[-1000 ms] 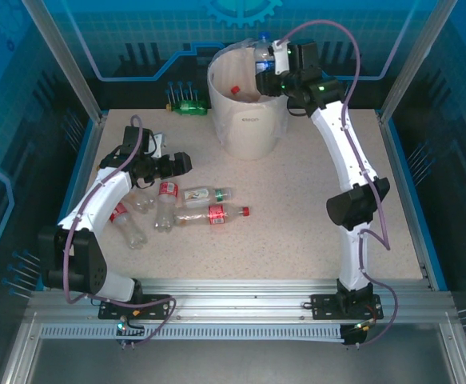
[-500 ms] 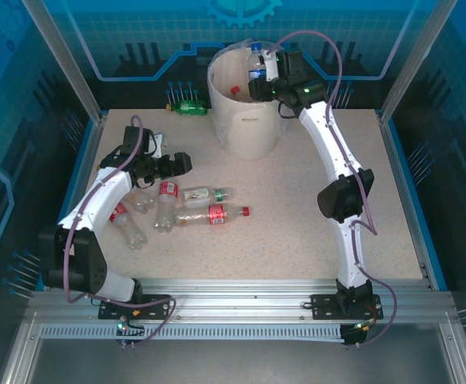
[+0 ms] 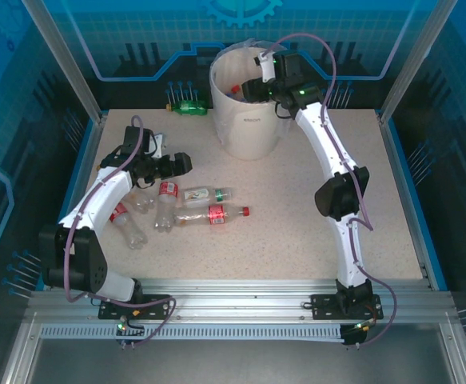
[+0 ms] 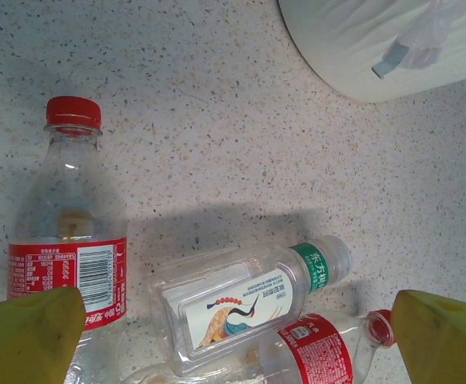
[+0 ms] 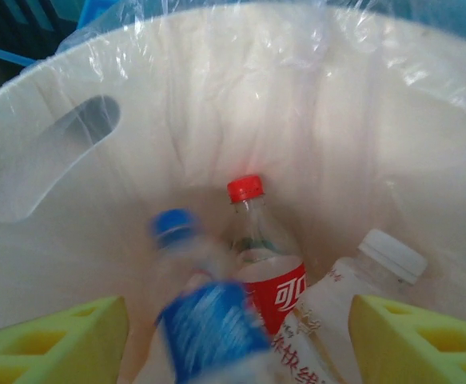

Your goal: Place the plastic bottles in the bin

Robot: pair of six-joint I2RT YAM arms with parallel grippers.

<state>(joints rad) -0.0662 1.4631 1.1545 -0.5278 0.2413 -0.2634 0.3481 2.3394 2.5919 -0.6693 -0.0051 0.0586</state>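
Nearest the arm bases, a red-labelled bottle [image 3: 129,228] lies on the speckled table [image 3: 296,240], just beside the left forearm. Just beyond it, three more bottles lie close together: a red-capped bottle [image 4: 71,232], a white-labelled bottle [image 4: 244,302] and a second red-capped bottle [image 4: 322,356].

The left gripper [image 4: 236,334] hangs above this cluster with its jaws spread wide and nothing in them. Its yellow fingertips [image 4: 29,328] sit at the lower corners of the wrist view, and the white-labelled bottle lies below, between them. The red-capped bottle's label carries a barcode and white print too fine to read. The white-labelled bottle shows a bird-like drawing and a green band with white Chinese characters near its neck. The second red-capped bottle is cut off by the bottom edge.

Farther back stands the bin [image 3: 248,120], whose small dark print cannot be read. The right gripper [image 5: 236,340] points down into its mouth, fingers wide apart and gripping nothing. Between them, touching neither, is a blue-capped bottle [image 5: 209,320], so blurred that its blue label is illegible.

Deeper in the bin, against the clear bag [image 5: 360,80], lie a red-labelled bottle with white Chinese characters [image 5: 266,264] and a white-capped bottle [image 5: 380,260], both cut off below.

Farthest, a green bottle [image 3: 191,106] lies at the table's far edge, left of the bin and well apart from both grippers.
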